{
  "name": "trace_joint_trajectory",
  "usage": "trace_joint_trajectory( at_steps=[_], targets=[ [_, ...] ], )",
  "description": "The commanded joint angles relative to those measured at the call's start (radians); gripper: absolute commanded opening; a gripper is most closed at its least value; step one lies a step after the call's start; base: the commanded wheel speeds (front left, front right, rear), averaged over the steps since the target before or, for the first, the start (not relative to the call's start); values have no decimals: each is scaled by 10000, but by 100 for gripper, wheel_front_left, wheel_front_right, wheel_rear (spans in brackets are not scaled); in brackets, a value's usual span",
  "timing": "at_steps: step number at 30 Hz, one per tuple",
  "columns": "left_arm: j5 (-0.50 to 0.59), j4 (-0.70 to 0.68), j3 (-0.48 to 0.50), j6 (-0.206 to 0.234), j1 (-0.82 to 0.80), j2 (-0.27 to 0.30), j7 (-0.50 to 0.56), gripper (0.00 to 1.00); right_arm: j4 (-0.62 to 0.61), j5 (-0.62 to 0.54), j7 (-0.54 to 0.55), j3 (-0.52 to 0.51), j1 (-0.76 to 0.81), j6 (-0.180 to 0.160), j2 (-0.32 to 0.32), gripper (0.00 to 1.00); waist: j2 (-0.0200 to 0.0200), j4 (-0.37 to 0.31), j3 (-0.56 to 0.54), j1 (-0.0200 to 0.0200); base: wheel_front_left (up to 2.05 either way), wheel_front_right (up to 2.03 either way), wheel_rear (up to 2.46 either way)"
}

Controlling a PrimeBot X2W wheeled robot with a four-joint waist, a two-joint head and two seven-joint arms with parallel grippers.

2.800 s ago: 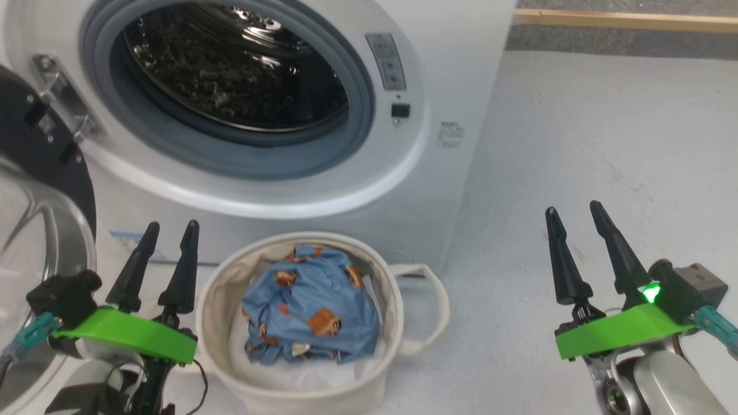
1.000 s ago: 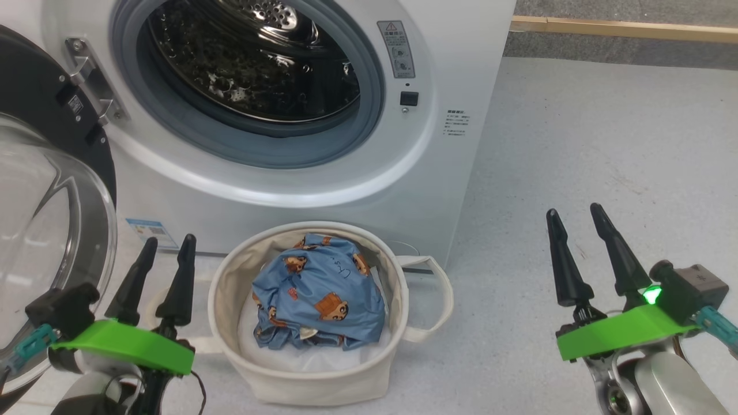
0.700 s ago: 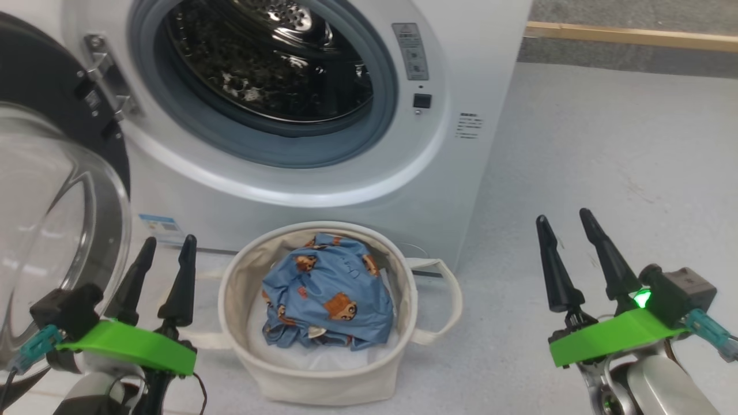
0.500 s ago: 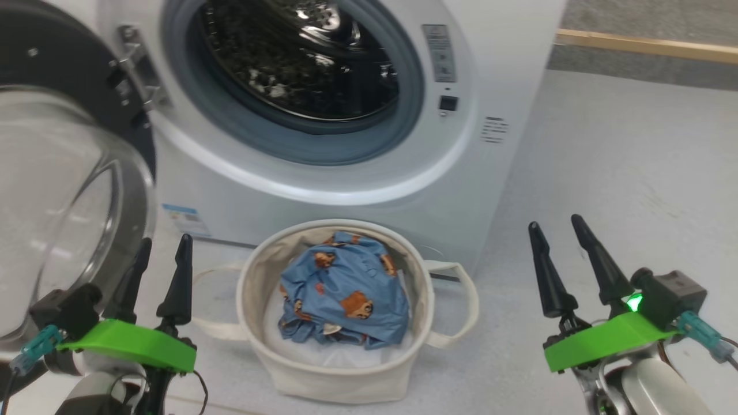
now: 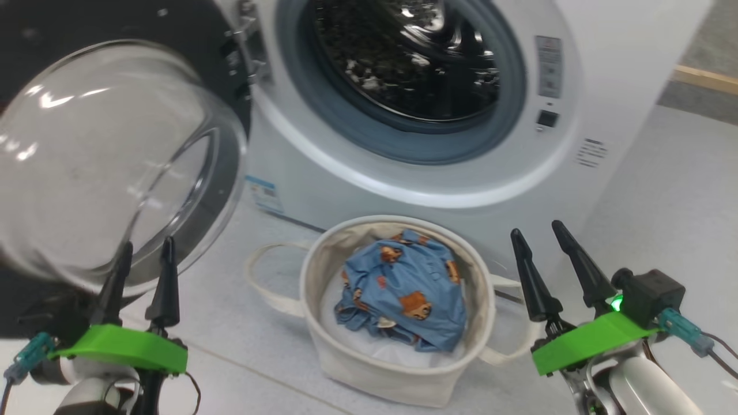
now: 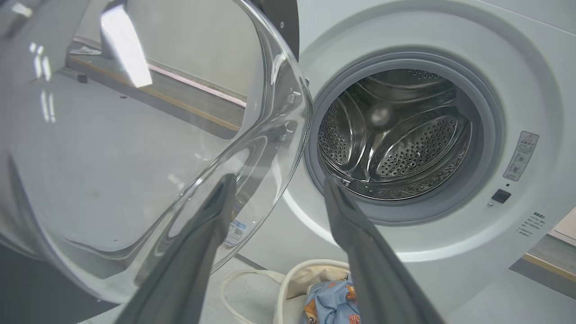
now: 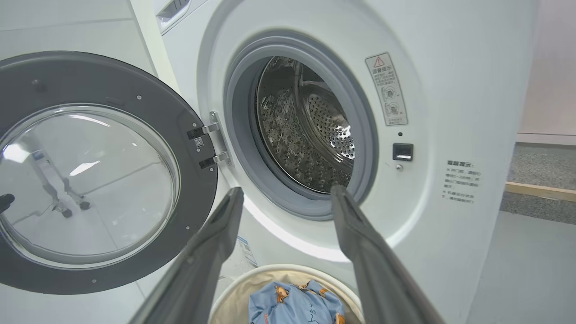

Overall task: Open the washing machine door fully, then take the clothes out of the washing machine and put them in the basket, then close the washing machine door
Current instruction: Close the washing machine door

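Note:
The white washing machine (image 5: 605,75) has its drum mouth (image 5: 403,57) bare, with steel drum walls and no fabric showing inside (image 6: 396,139). The washing machine door (image 5: 109,155) stands swung wide at the left, its glass bowl bulging toward me (image 7: 85,180). On the floor in front sits the cream basket (image 5: 398,374), holding the light blue clothes (image 5: 409,288) on its white liner. My left gripper (image 5: 144,253) is open, fingers just below the door's glass. My right gripper (image 5: 539,236) is open to the right of the basket, empty.
Pale floor (image 5: 663,202) stretches to the right of the machine, with a wooden strip (image 5: 706,78) at the far right. The basket's looped handle (image 5: 262,271) lies on the floor toward the door.
The camera has swung left: machine, basket and door have all shifted right and the door fills more of the view. Both grippers stay open and empty.

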Motion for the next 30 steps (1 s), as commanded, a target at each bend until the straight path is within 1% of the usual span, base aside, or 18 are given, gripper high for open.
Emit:
trace_joint_trajectory(
  at_steps=[1, 6, 7, 11, 21, 30],
  targets=[
    [152, -335, 479, 15, -234, 224, -118, 100, -265, 73, -40, 137, -361, 10, -159, 100, -1, 355, 9, 0, 0, 0, 0],
    [167, -448, 683, 7, -39, 153, -119, 100, -161, 128, -42, 232, -445, 10, -186, 100, -1, 963, -12, 0, 0, 0, 0],
    [175, -493, 726, 11, 29, 152, -119, 100, -137, 153, -42, 266, -494, 10, -196, 100, -1, 1187, -7, 0, 0, 0, 0],
    [118, -561, 864, 35, 129, 145, -119, 100, -91, 194, -42, 358, -607, 10, -216, 100, -1, 1559, 8, 0, 0, 0, 0],
    [84, -963, 1646, 64, 514, 131, -119, 100, 216, 375, 54, 1099, -1595, 10, -227, 100, -1, 1736, 432, 0, 0, 0, 0],
    [199, -1045, 1898, -14, 698, 42, -120, 100, 517, 590, 0, 1411, -1913, 10, -211, 100, -1, 1758, 445, 0, 0, 0, 0]
  ],
)
